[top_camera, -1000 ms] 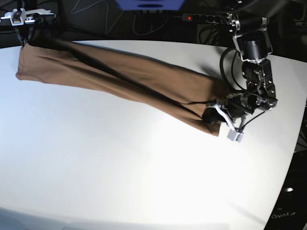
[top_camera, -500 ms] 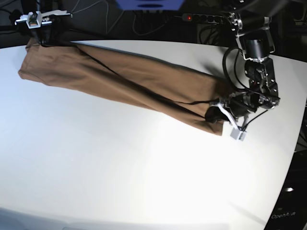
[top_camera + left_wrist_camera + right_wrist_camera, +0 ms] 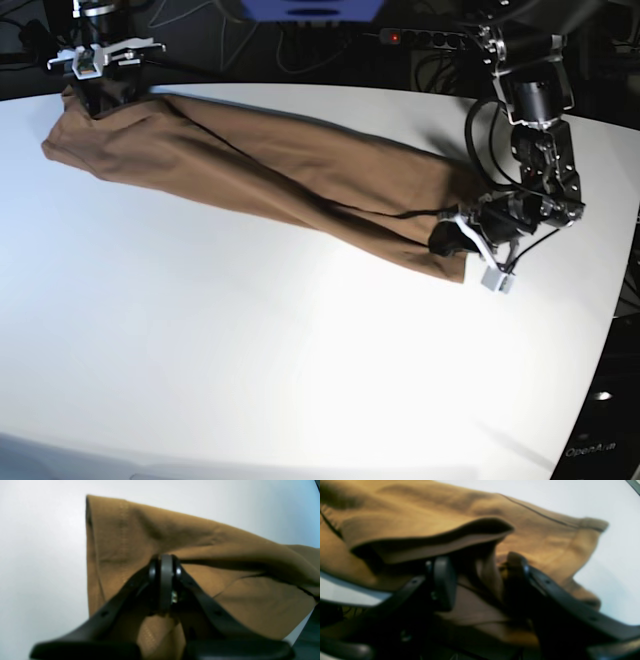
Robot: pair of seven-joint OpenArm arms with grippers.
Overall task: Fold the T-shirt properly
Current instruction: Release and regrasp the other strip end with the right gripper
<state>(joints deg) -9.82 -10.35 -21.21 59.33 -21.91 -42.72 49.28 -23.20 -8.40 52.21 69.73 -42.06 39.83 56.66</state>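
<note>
right claw [image 3: 480, 580] opened since before | left claw [image 3: 163, 580] pinching T-shirt [image 3: 270, 175]

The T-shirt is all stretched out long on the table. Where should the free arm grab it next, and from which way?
Probably the loose end of the T-shirt under the open right gripper, coming from above. The left gripper pins the other end, and the cloth is bunched up at the right gripper's end.
</note>
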